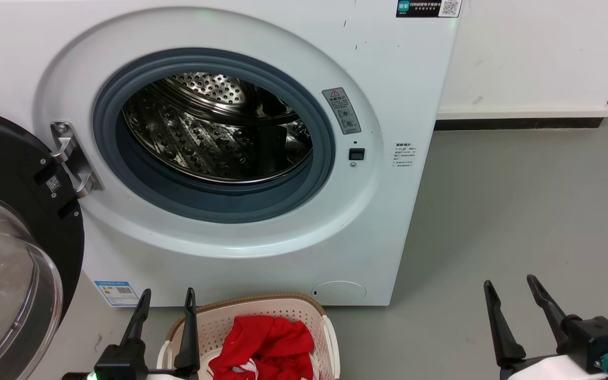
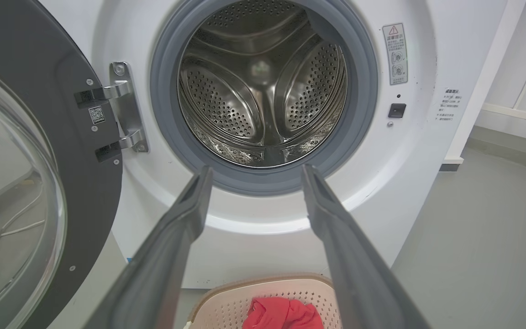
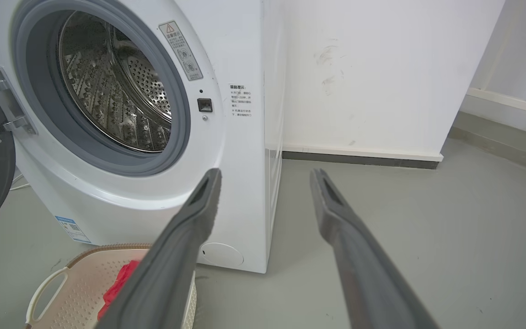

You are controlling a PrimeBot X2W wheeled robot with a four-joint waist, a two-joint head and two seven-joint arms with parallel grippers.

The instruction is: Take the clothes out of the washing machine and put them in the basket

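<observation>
Below the washing machine [image 1: 388, 79], at six o'clock, clothes [image 1: 267, 343] lie in the basket [image 1: 219, 322].
Drum [image 1: 214, 137] looks bare; left gripper [image 1: 169, 291] and right gripper [image 1: 509, 281] hang released: likely done.

washing machine [image 1: 240, 269] front: warning-triangle label [image 1: 341, 110] | QR sticker [image 1: 428, 7], top | blue QR label [image 1: 116, 293], bottom | wording illegible

On the washing machine [image 1: 388, 63] the porthole [image 1: 214, 203] gapes wide, straight shot into the drum [image 1: 188, 132]. The swung-out door [image 1: 8, 158] blocks its left side and the basket [image 1: 262, 300] sits on the floor [image 1: 520, 221] at its front; rightward, open floor.
</observation>
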